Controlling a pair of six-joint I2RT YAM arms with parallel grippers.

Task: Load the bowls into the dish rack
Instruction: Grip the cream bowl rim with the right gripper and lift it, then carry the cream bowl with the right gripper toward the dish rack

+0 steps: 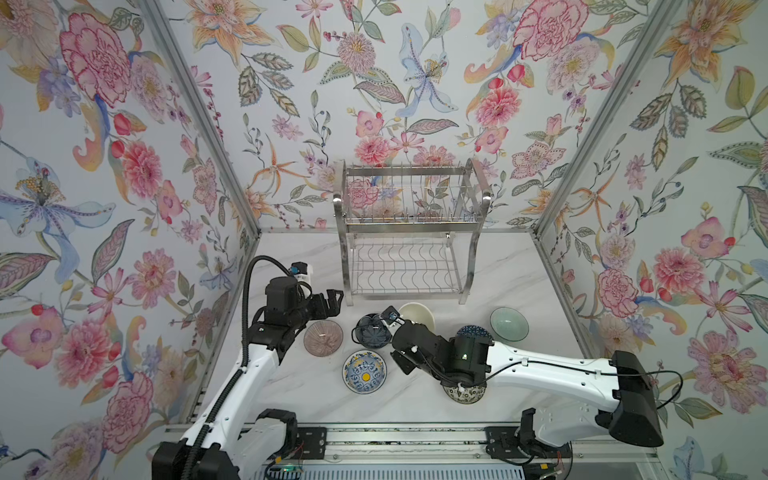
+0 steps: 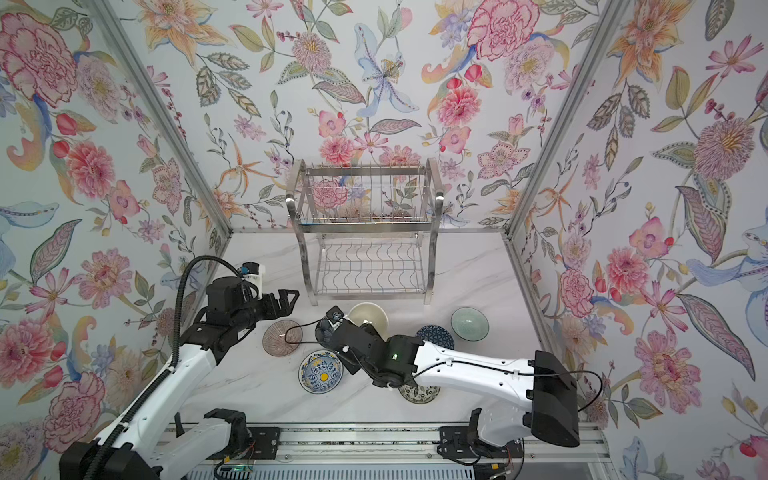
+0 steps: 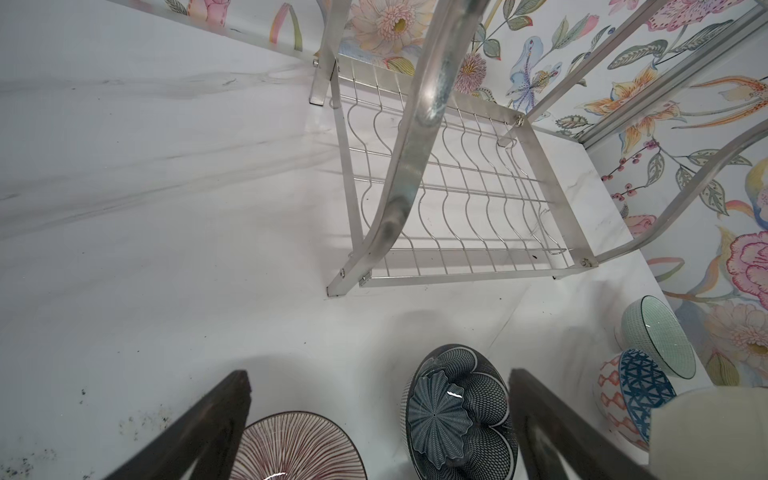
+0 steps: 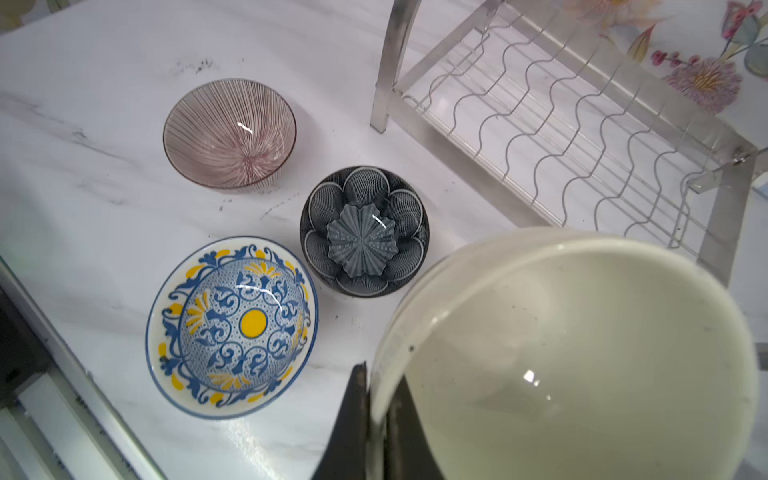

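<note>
**Object.** The cream bowl (image 4: 582, 353) is gripped at its rim. It sits just in front of the dish rack (image 1: 409, 227), near the middle of the rack's open front. It is clear of the table (image 1: 299, 390).

**Step in hand.** Judged as the first transfer: both tiers of the rack are empty. The other six bowls rest on the table: mauve ribbed bowl (image 1: 323, 337), dark navy flower-shaped bowl (image 1: 371, 331), blue-white yellow-centred bowl (image 1: 364, 371), blue lattice bowl (image 1: 473, 332), pale green bowl (image 1: 509, 324), and black-white leafy bowl (image 1: 463, 392), partly hidden under the right arm.

**Next move.** Carry the cream bowl forward onto the wavy-wire lower shelf (image 4: 582, 137), clearing the front rail and staying below the upper tier, and seat it between wires before release.

**Right arm.** It extends from the right base across the middle. The right end effector (image 4: 380, 374) is clamped narrow, one finger inside the rim and one outside.

**Left arm.** It is bent at the elbow. The left end effector (image 1: 334, 301) is spread wide and empty, beside the rack's left front leg and near the mauve ribbed bowl.
</note>
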